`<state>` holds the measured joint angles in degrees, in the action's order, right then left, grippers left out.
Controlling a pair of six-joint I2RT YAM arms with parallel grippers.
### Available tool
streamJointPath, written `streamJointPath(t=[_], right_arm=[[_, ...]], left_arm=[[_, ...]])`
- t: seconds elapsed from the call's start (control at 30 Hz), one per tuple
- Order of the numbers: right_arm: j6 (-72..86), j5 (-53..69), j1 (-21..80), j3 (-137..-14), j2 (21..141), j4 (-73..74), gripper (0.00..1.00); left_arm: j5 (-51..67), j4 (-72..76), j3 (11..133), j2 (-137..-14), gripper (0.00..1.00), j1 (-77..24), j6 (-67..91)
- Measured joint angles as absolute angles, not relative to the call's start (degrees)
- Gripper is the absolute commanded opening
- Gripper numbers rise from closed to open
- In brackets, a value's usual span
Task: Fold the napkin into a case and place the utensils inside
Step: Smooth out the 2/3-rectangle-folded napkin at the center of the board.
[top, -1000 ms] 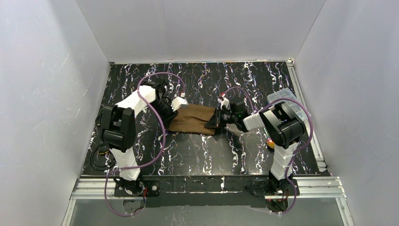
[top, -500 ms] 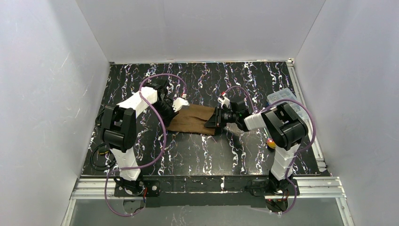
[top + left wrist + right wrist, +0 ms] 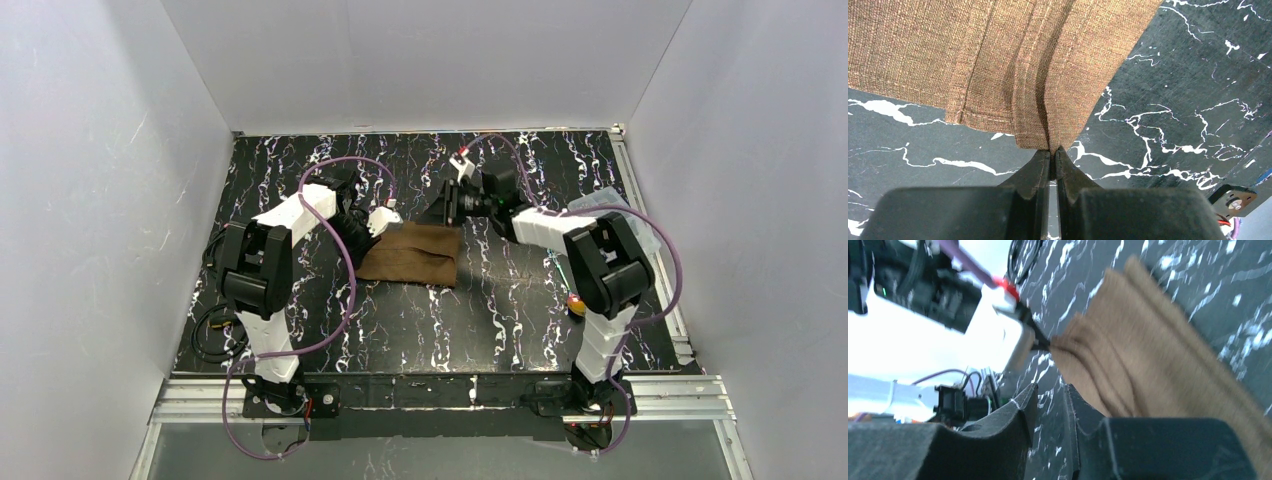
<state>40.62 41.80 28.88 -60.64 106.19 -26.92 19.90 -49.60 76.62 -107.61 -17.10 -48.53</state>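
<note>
- My left gripper [image 3: 1052,152] is clenched: the two fingertips press together on the near hem of the napkin [image 3: 998,60], at the end of a raised crease.
- From that pinch the crease runs straight ahead of my left fingers, with stitched hems and overlapping layers on either side of it.
- To the left of the pinch, a flap of the napkin lies flat with its corner on the table [image 3: 1173,100]. To the right, the cloth edge slants away over the black, white-veined surface.
- Seen from above, my left gripper [image 3: 380,222] sits at the near left corner of the napkin [image 3: 415,255]. The napkin lies as a folded brown oblong stretching from it toward the right arm.
- My right gripper [image 3: 1048,405] is released: its fingers stand slightly apart with nothing between them.
- The napkin [image 3: 1148,355] lies ahead and to the right of my right fingers, apart from them. At its far end, the left gripper [image 3: 1040,344] pinches the cloth to a point.
- From above, my right gripper [image 3: 443,205] is just past the napkin's far right corner, not touching it.
- A clear box [image 3: 610,210] sits beyond my right arm, near the table's right edge and partly hidden by the arm.
</note>
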Motion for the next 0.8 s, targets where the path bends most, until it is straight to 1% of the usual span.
streamJointPath(t=[0.13,0.23,0.53,0.8], right_arm=[[37.5,40.5,29.3,-72.2,112.6,-22.0,0.30],[35.6,39.0,30.2,-76.7,117.4,-18.9,0.29],[33.2,34.2,35.0,-79.5,126.7,-13.5,0.25],[33.4,31.8,35.0,-81.3,128.1,-14.3,0.23]], left_arm=[[19.7,-49.4,76.6,-107.6,0.00,-17.1,-48.2],[19.5,-49.2,76.6,-107.6,0.00,-17.1,-47.8],[18.7,-48.4,78.1,-107.6,0.00,-17.1,-46.8],[17.9,-48.2,78.4,-108.2,0.00,-17.1,-46.6]])
